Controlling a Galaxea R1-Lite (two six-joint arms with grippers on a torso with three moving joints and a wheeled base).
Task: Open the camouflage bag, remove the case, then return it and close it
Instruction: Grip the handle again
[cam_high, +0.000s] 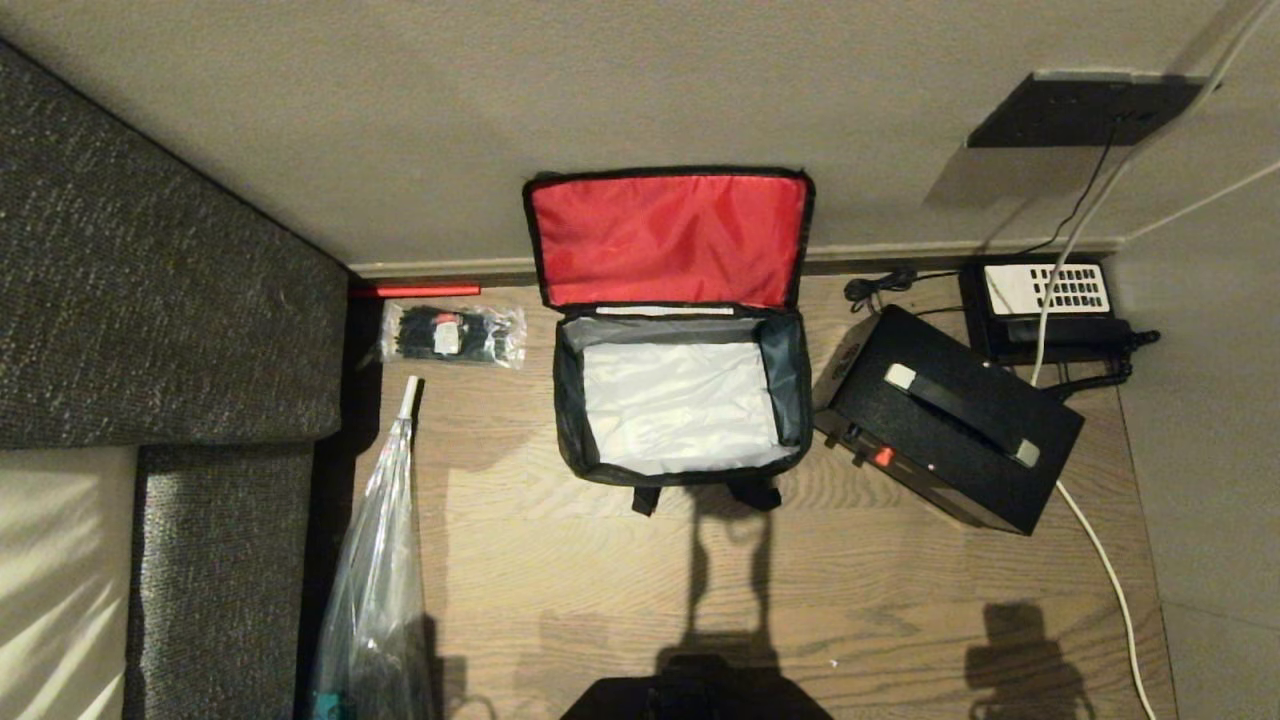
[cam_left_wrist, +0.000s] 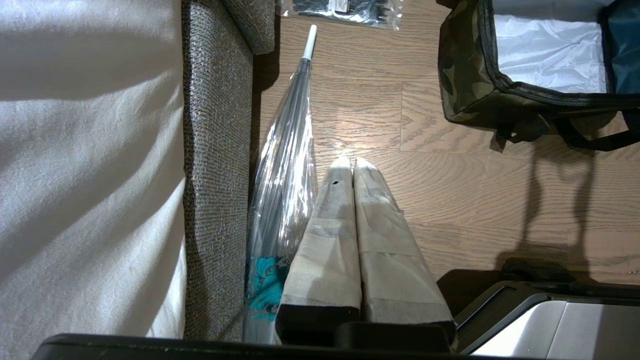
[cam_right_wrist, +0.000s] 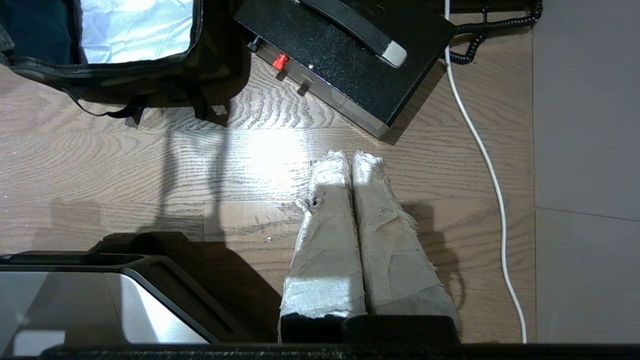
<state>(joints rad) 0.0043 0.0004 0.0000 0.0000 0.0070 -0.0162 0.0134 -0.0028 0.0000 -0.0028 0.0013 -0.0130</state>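
Your left gripper (cam_left_wrist: 352, 165) hangs over bare wood-plank floor (cam_left_wrist: 450, 200), its two tape-wrapped fingers (cam_left_wrist: 330, 220) pressed together with nothing between them. Ahead of those fingertips and off toward the robot's right stands the boxy soft camouflage bag in green, brown and black (cam_left_wrist: 462, 75), open, with its crinkled silver-grey interior showing and its black strap handles (cam_left_wrist: 575, 135) trailing on the floor toward you. Just beside the fingers on the other side lies a folded clear plastic umbrella with a white tip (cam_left_wrist: 285, 165), resting along the edge of a grey woven sofa (cam_left_wrist: 215, 165).

Your right gripper (cam_right_wrist: 350, 162) also hangs above the floor, fingers (cam_right_wrist: 380, 220) shut flat against each other and holding nothing. Straight ahead of them, near but not touching, lies the flat black speckled hard case (cam_right_wrist: 350, 65), turned at an angle, with a small red knob on the side edge facing the fingertips and a black carrying handle across its top. A white cable (cam_right_wrist: 485, 165) runs along the floor past the fingers on the outer side.

From the head view, the bag's red-lined lid (cam_high: 668, 240) leans back against the wall and the case sits just beside the bag, outside it. Beyond the case rests a black telephone with a white key panel (cam_high: 1045, 300); a small clear packet of black items (cam_high: 452, 334) lies on the bag's far side.
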